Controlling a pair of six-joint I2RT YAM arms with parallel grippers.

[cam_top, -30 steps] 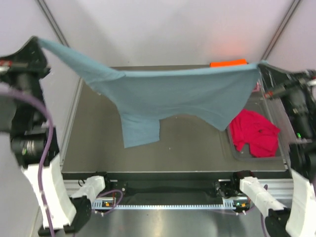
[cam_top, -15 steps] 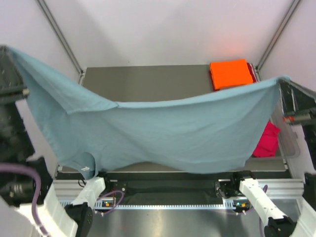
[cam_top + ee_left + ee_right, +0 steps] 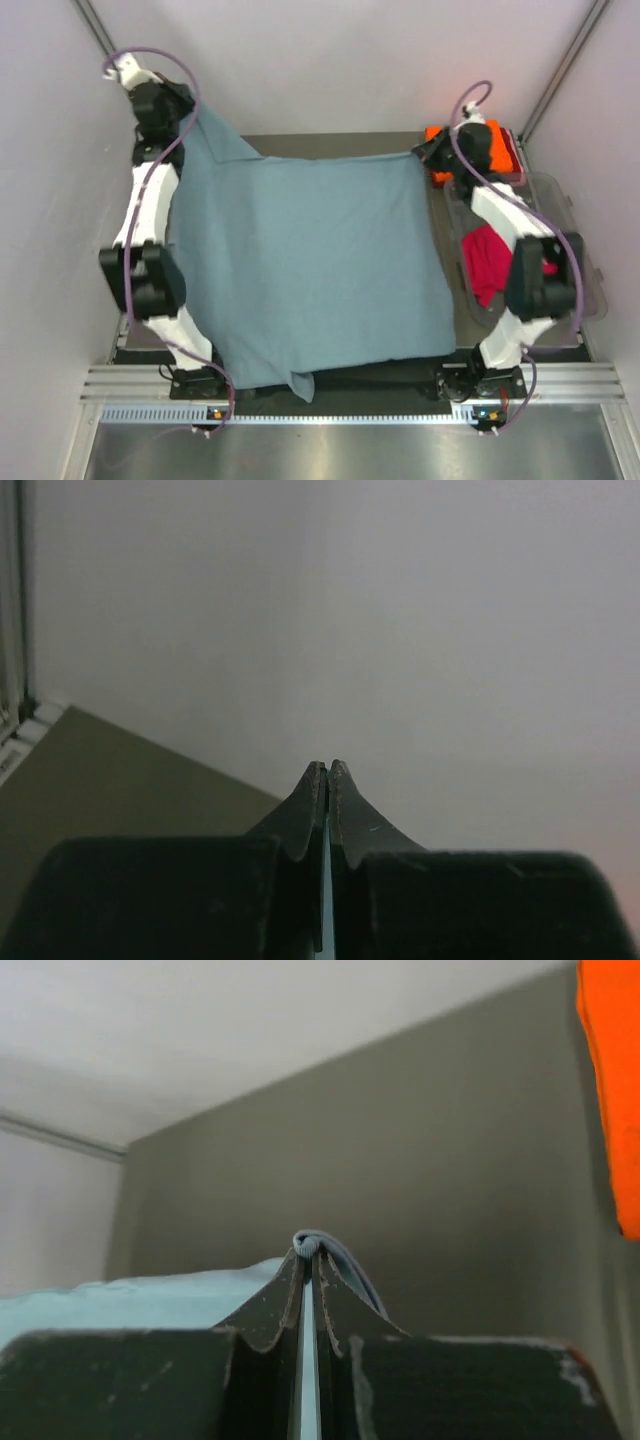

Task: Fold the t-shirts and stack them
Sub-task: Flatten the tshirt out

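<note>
Our left hand (image 3: 188, 118) and right hand (image 3: 428, 152) each pinch a far corner of the grey-blue t-shirt (image 3: 310, 260) spread across the desk (image 3: 330, 143); its near hem (hanging over the front edge) could, we judge, pull the cloth askew on release.

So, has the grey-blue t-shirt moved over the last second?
Yes. The grey-blue t-shirt, earlier hanging in the air, has come down and now covers most of the table.

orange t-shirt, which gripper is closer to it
Right. The right gripper, shut on a corner of the grey-blue t-shirt, sits just beside the orange t-shirt; the left gripper holds the other corner, far left.
</note>
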